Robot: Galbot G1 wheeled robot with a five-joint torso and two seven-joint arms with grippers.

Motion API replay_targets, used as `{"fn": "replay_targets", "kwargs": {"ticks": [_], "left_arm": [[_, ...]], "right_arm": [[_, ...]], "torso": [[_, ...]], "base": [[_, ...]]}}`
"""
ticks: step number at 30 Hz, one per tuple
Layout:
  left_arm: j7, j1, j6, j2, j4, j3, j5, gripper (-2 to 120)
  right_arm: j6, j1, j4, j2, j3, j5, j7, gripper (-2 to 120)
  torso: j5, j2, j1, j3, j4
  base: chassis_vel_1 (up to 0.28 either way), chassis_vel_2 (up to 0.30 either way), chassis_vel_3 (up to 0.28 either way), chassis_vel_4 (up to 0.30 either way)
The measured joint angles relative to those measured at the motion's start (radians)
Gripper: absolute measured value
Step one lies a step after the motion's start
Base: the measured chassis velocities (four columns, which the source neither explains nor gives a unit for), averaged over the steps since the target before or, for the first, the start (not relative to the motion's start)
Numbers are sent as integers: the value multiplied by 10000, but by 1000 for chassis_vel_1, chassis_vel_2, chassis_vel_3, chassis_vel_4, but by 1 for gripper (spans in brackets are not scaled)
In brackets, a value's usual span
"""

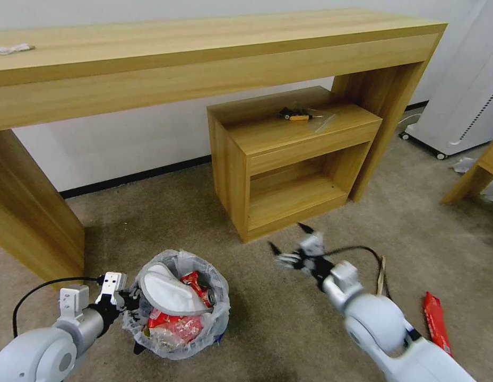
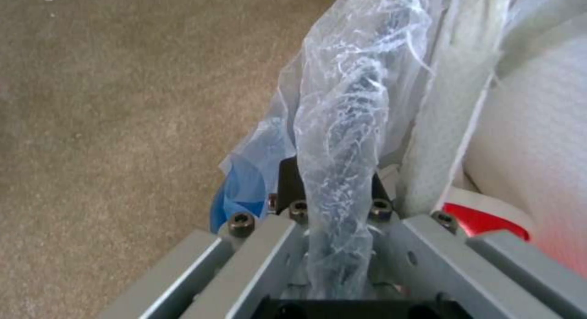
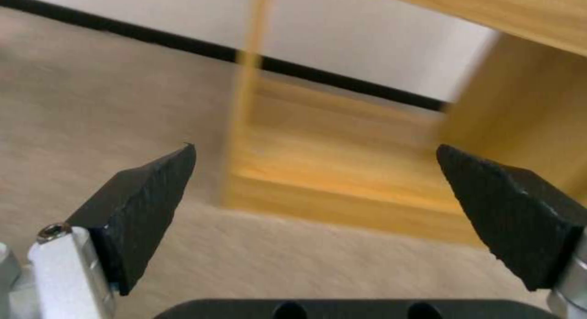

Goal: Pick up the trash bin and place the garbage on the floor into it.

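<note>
**Bin gripped at its rim, right gripper empty above the carpet**

The trash bin (image 1: 177,305) sits low in front of the robot, over the beige floor (image 1: 278,318), its crinkly bag liner (image 2: 342,140) bulging around the rim. Inside lie a white slipper (image 1: 169,292), a red can (image 1: 204,289) and red wrappers (image 1: 174,323). The left gripper (image 1: 130,302) is clamped on the bin's near-left rim; the left wrist view shows the fingers pinched closed on the plastic-wrapped edge, the slipper just beyond them.

The right gripper (image 1: 291,244) hangs to the bin's right, well apart from it, fingers spread wide with nothing between them. Ahead of its fingertips (image 3: 153,190) stands the small wooden cabinet (image 1: 288,164). Behind and to the right of this gripper, beside its arm, a wooden stick (image 1: 381,276) and a red wrapper (image 1: 434,321) lie on the carpet. A long wooden table (image 1: 204,58) spans the wall behind.
</note>
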Motion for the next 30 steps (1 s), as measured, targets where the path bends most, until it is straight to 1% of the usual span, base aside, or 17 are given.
{"fn": "replay_targets", "kwargs": {"ticks": [1,3,5,6,9,12,13,15,16,19,21,24,27,30], "left_arm": [[0,0,0,0,0,0,0,0],[5,56,0,-23,-116,-1,3,0],[34,125,0,-46,-174,0,49,0],[34,125,0,-46,-174,0,49,0],[126,218,0,-110,-220,0,208,0],[179,267,0,-145,-253,1,285,0],[222,315,0,-176,-293,1,348,0],[245,352,0,-200,-321,0,397,0],[250,359,0,-205,-325,1,405,0],[290,449,0,-241,-381,5,469,0],[297,470,0,-252,-391,5,503,0],[306,473,1,-258,-391,7,523,0],[344,470,0,-273,-393,8,568,0],[441,492,0,-298,-413,9,627,0]], "right_arm": [[0,0,0,0,0,0,0,100],[667,-934,-329,448,969,-495,-116,100],[1020,-1385,-462,619,1417,-593,-231,100],[1020,-1385,-462,619,1417,-593,-231,100],[1437,-1894,-584,809,1969,-586,-400,100],[1691,-2116,-668,880,2224,-578,-482,100],[1840,-2277,-730,945,2432,-560,-513,100],[1923,-2405,-788,977,2566,-539,-519,100],[1952,-2445,-810,984,2609,-534,-519,100],[2178,-2666,-1011,1051,2880,-499,-519,100],[2332,-2774,-1182,1092,3029,-472,-511,100],[2558,-2819,-1460,1166,3063,-462,-387,100],[2667,-2836,-1716,1254,3084,-423,-331,100],[2698,-2872,-1925,1332,3093,-297,-287,100]], "torso": [[0,0,0,0,0],[1,-1,-1,0,-1],[-1,0,-1,0,0],[-1,0,-1,0,0],[-1,0,0,-1,1],[-4,0,0,0,-1],[3,0,0,1,3],[1,0,0,0,1],[-6,0,0,0,-1],[9,0,-1,-1,1],[-8,0,-1,-1,2],[3,0,0,1,0],[-1,0,1,0,-1],[2,0,1,1,1]], "base": [[0,0,0,0],[0,0,0,0],[-39,-33,21,37],[-77,-66,42,74],[-115,-121,101,121],[-169,-182,175,183],[-230,-214,228,232],[-230,-221,231,232],[-257,-228,234,232],[-281,-264,247,235],[-275,-287,268,273],[-288,-297,293,294],[-285,-264,269,261],[-104,-147,160,160]]}}
